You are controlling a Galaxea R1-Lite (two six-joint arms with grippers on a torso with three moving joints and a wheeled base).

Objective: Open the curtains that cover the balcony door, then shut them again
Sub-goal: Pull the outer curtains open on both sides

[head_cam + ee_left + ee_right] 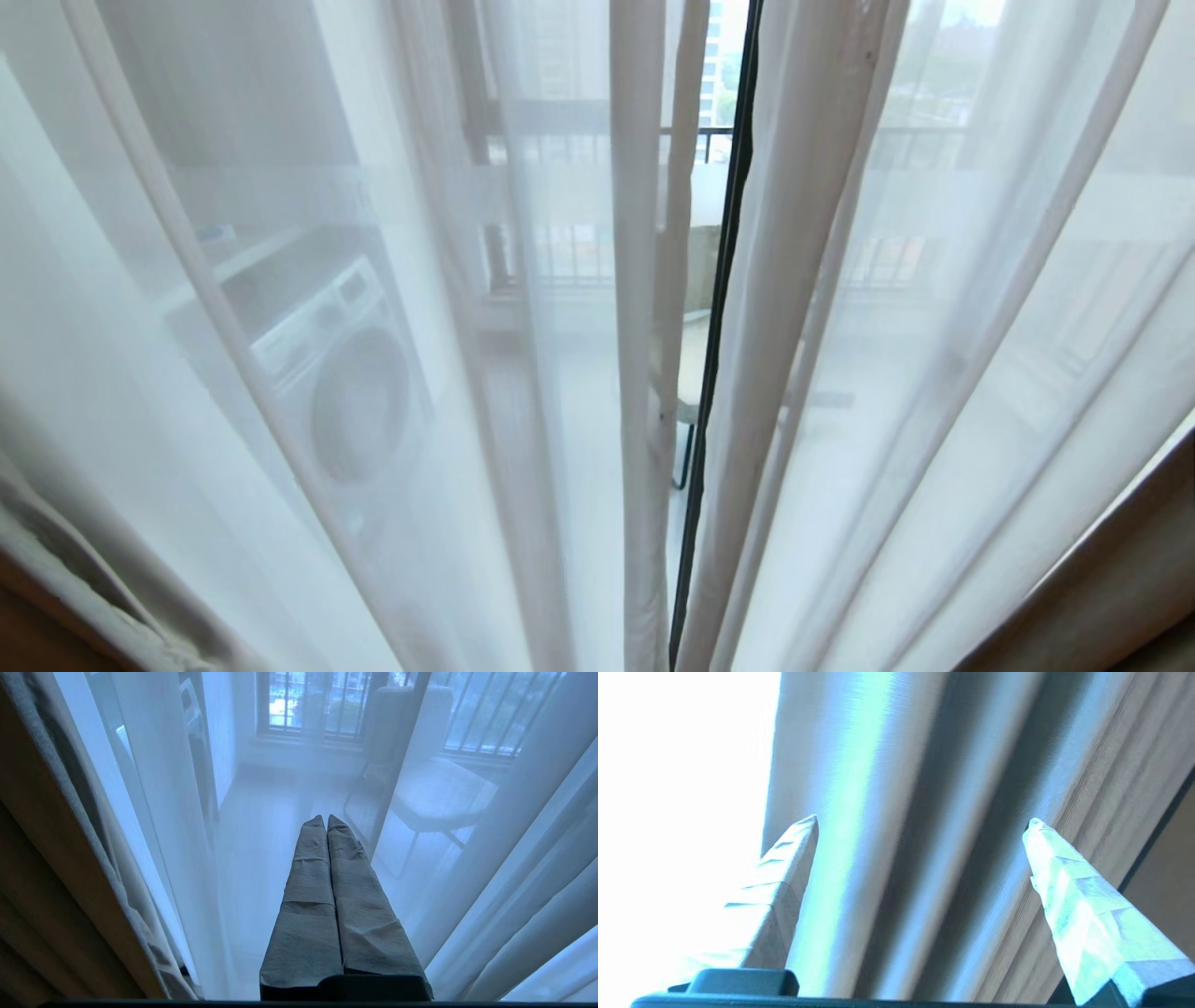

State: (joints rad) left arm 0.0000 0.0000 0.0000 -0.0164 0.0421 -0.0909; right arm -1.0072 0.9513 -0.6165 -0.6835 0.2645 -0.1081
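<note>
White sheer curtains hang across the whole head view, parted by a thin slit in the middle. Through the slit shows the black frame of the balcony door. Beige drapes edge the lower left and lower right corners. Neither arm is in the head view. My left gripper is shut and empty, its grey-wrapped fingers pointing at the sheer, with a beige drape beside it. My right gripper is open wide, facing folds of the ribbed beige drape; nothing is clamped between its fingers.
Behind the sheers stand a white washing machine on the left and a chair near the middle. A barred railing and window lie further back. At the far edge of the right wrist view a dark strip borders the drape.
</note>
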